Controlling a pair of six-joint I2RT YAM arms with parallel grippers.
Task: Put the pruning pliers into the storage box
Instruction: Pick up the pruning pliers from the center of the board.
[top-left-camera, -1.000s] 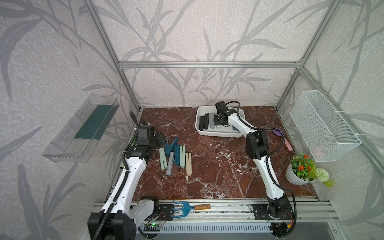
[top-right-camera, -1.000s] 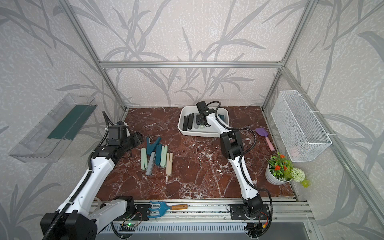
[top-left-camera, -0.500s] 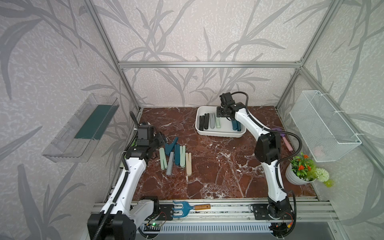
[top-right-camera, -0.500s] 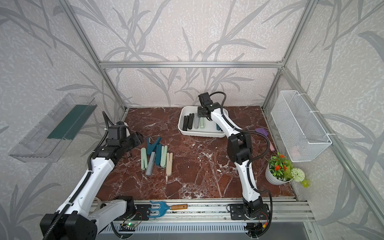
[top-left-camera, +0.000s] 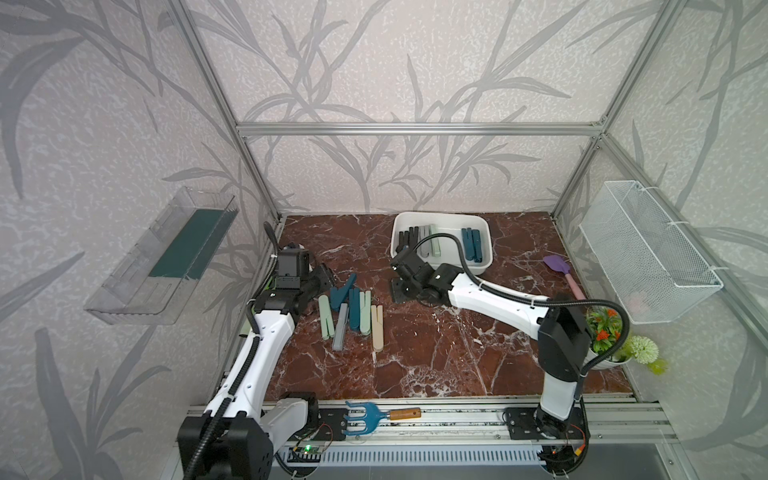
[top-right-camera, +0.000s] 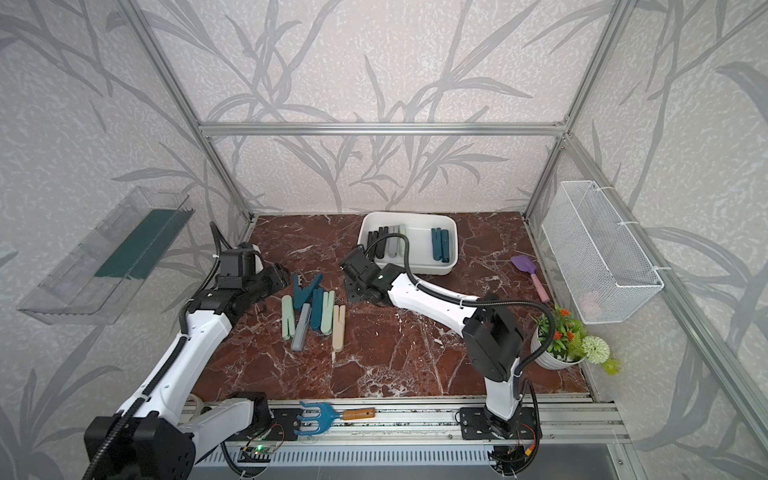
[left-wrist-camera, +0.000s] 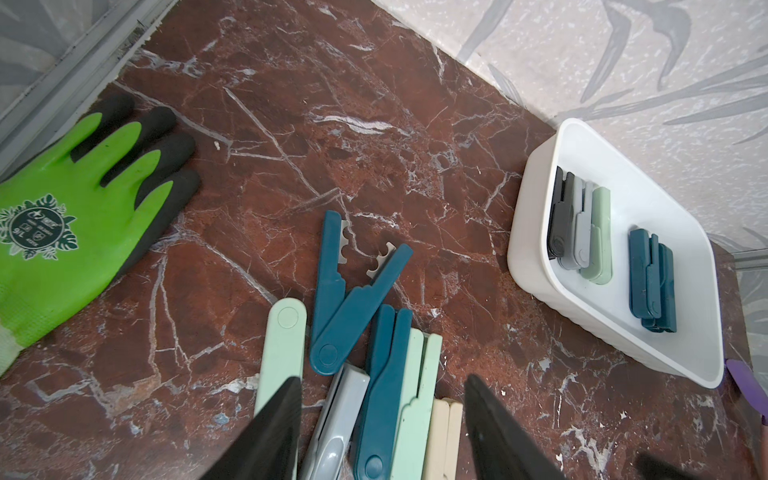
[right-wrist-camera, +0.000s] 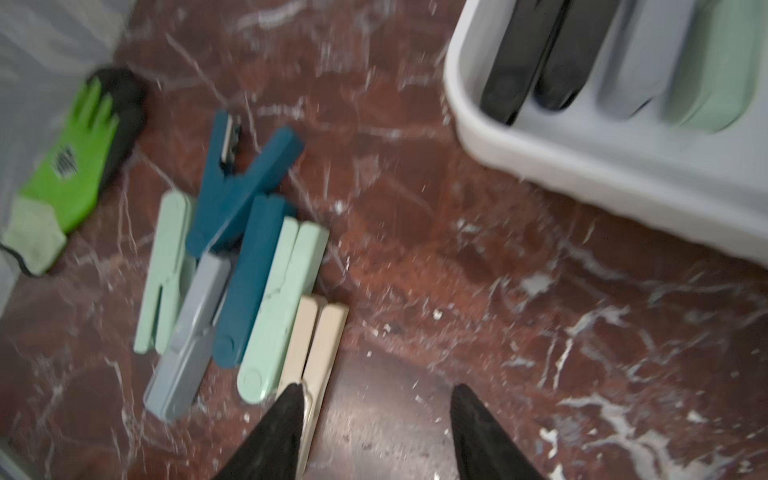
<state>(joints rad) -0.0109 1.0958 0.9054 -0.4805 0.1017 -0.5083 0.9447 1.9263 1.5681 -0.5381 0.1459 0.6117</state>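
**Operator:** Where do the pruning pliers (top-left-camera: 354, 309) stand?

**Spotter:** You have them in two lots. Six slim, flat plastic bars lie in a loose cluster on the red-brown marble tabletop (top-left-camera: 436, 353) ahead of your left arm. They are mint green, grey, two dark teal, mint green again and beige. One dark teal pair (left-wrist-camera: 357, 299) is splayed in a V with its notched blades showing, and the others are folded.

**Operator:** And the box?

**Spotter:** Your white shallow rectangular plastic storage box (top-left-camera: 446, 224) with rounded corners sits at the back of the table, near the rear wall. Black, grey and mint green bars are packed side by side at one end. The dark teal ones (top-left-camera: 471, 245) lie apart from them toward the other end.

**Operator:** The grippers?

**Spotter:** Your left gripper (left-wrist-camera: 382, 380) hangs by the left edge of the cluster. Its black fingers are spread wide with nothing clamped, and in its wrist view they frame the grey, teal, mint and beige bars. Your right gripper (right-wrist-camera: 374, 390) is over bare marble between the cluster and the box's near corner, fingers likewise apart and empty. One fingertip (right-wrist-camera: 282, 424) overlaps the end of the beige pair, but only in that blurred view; it is well above them and they do not touch.

**Operator:** Anything else around?

**Spotter:** A bright green work glove with black fingertips (left-wrist-camera: 62, 216) lies flat beside the cluster, near the frame. A purple-headed, pink-handled spatula (top-left-camera: 559, 268) lies right of the box. A blue hand rake with a wooden handle (top-left-camera: 376, 417) rests on the front rail.
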